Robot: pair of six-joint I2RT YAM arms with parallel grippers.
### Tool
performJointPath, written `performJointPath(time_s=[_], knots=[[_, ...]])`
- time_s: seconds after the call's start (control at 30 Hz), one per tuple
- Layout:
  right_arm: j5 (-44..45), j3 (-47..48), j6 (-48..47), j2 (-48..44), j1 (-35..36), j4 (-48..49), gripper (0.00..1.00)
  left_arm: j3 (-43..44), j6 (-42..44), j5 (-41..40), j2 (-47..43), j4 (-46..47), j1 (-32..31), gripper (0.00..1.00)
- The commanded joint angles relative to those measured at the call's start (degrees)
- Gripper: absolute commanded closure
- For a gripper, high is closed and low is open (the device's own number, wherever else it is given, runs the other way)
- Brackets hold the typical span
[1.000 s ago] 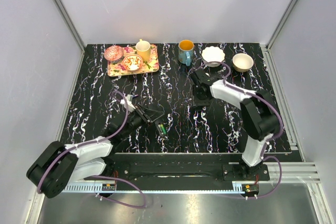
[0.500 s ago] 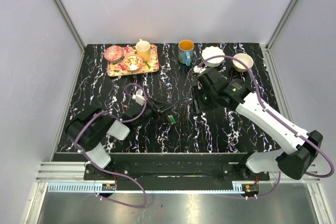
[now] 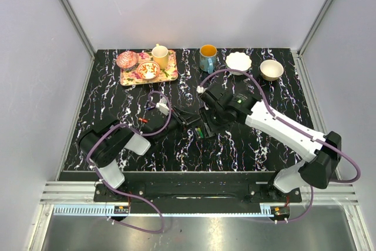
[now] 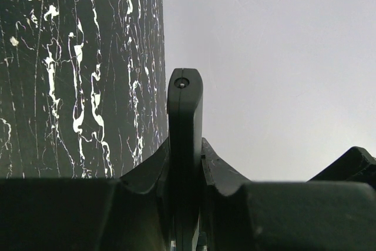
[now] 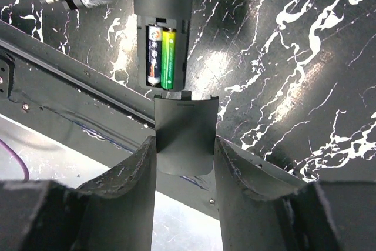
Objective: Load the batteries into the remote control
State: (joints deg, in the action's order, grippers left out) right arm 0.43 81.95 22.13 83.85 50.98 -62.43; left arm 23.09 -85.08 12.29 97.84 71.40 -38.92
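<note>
Remote control (image 5: 162,7), two batteries (image 5: 161,57) seated, is clamped in the left gripper (image 4: 185,145) near worktop (image 3: 106,104) centre, and we find the right gripper (image 5: 185,145) clamped on the battery cover (image 5: 185,127) at its 6 o'clock.

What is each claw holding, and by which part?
Left claw: remote control, on its flat faces. Right claw: battery cover, by its side edges.

Overhead view: bright, even, diffuse light; faint soft shadows on the glossy table (image 3: 117,95). Right wrist view: white glare patches on the table beside the sharply focused batteries (image 5: 161,57); battery cover (image 5: 185,136) dim, fingers (image 5: 126,171) soft. Left wrist view: remote control (image 4: 185,145) silhouetted against a pale wall (image 4: 264,57).
</note>
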Motion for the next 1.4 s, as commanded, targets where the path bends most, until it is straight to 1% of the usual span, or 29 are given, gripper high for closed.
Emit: performJointPath(time_s=[0.0, 0.27, 0.53, 0.8, 1.37], knots=[[0.6, 2.0, 0.1, 1.3, 1.7, 2.8, 1.0, 1.7, 1.5, -1.4, -0.2, 16.2, -1.1, 1.0], [2.8, 4.3, -0.6, 6.3, 1.7, 1.8, 1.0, 2.8, 0.0, -2.3, 2.2, 19.4, -2.0, 1.0], [4.0, 4.7, 0.0, 7.9, 1.8, 2.3, 1.0, 2.4, 0.4, -2.5, 1.6, 20.5, -2.6, 1.0], [2.9, 5.8, 0.5, 9.4, 1.7, 2.4, 1.0, 1.4, 0.7, -3.4, 1.4, 21.6, -3.1, 1.0], [1.5, 3.7, 1.2, 10.8, 1.7, 4.2, 1.0, 1.2, 1.2, -3.9, 0.4, 21.7, -3.3, 1.0]])
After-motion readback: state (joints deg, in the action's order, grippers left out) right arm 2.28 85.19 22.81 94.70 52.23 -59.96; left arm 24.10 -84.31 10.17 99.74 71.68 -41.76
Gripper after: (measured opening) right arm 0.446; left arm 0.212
